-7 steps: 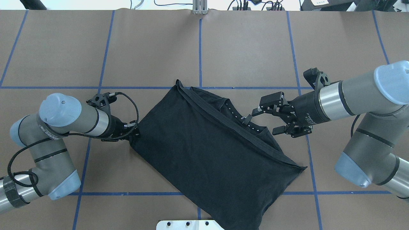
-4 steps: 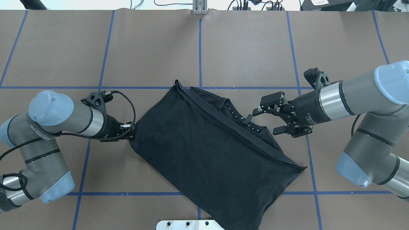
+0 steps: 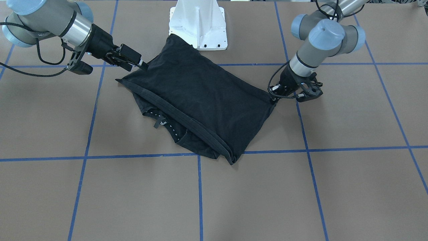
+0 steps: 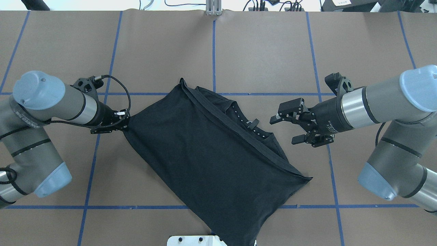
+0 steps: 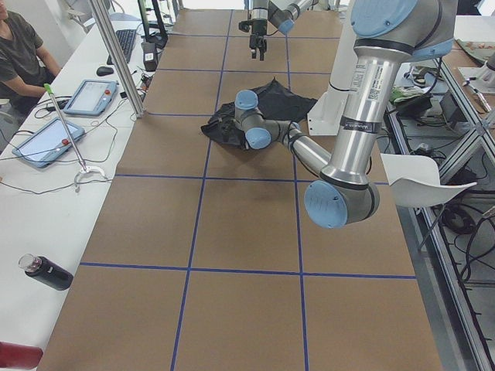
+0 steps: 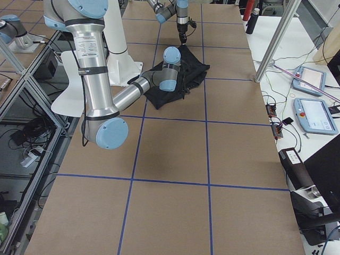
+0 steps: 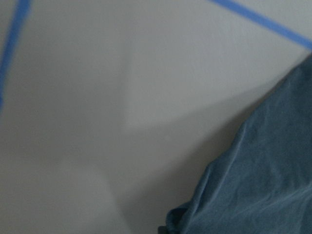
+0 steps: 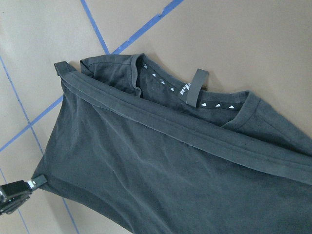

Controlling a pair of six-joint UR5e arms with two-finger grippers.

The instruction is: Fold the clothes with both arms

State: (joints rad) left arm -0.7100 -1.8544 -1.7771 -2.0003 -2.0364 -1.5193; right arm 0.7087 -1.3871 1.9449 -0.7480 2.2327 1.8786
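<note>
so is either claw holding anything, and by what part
The left claw grips the shirt by its corner nearest that arm; the right claw is open and holds nothing.

The shirt (image 4: 205,160) is soft black cloth, matt and wrinkly. The table (image 4: 266,51) is dull brown paper (with blue tape (image 4: 213,51) lines). The arms (image 4: 379,97) are smooth grey metal.

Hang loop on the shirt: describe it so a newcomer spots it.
A folded black T-shirt lies on the table, collar exposed toward the right gripper. The hang loop is the short black strap jutting from the collar's row of white marks.
</note>
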